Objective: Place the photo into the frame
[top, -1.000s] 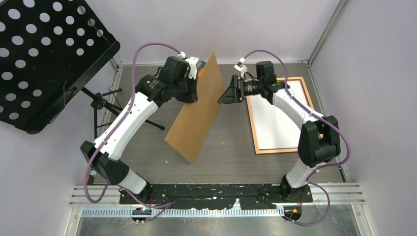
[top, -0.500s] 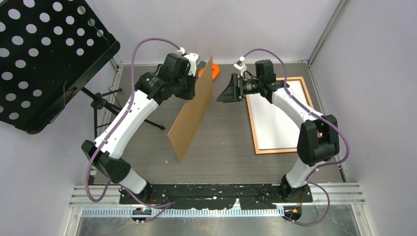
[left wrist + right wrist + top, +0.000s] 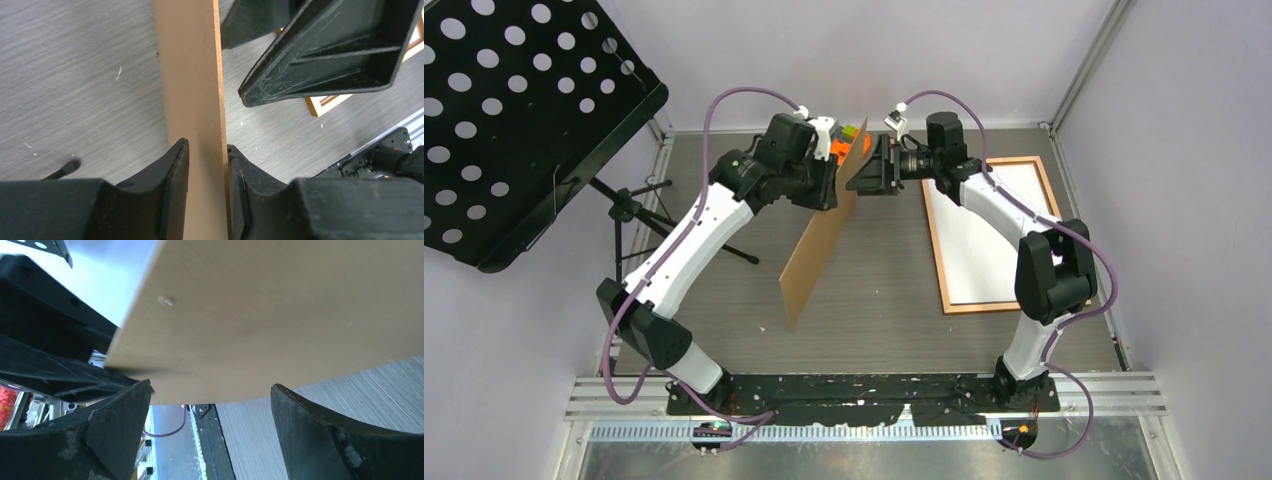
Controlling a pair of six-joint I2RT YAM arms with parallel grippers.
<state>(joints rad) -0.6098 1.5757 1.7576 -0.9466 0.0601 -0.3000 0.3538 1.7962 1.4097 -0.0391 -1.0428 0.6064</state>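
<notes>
The white-backed paper photo [image 3: 989, 235] seemingly lies in the light orange-brown wooden frame [image 3: 974, 308]. The plain brown backing board [image 3: 819, 250] is not yet fitted; the left gripper [image 3: 206, 145] straddles it, clamping unclear, and the right gripper [image 3: 211, 385] gapes.

Left hand [image 3: 837, 190] facing right hand [image 3: 867, 170], the right spread wide

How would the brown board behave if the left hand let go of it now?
The brown board stands nearly on edge, so it would probably topple flat. It shows no bend, so likely stiff. Its edge looks thin between the left hand and its fingers, so probably light.
</notes>
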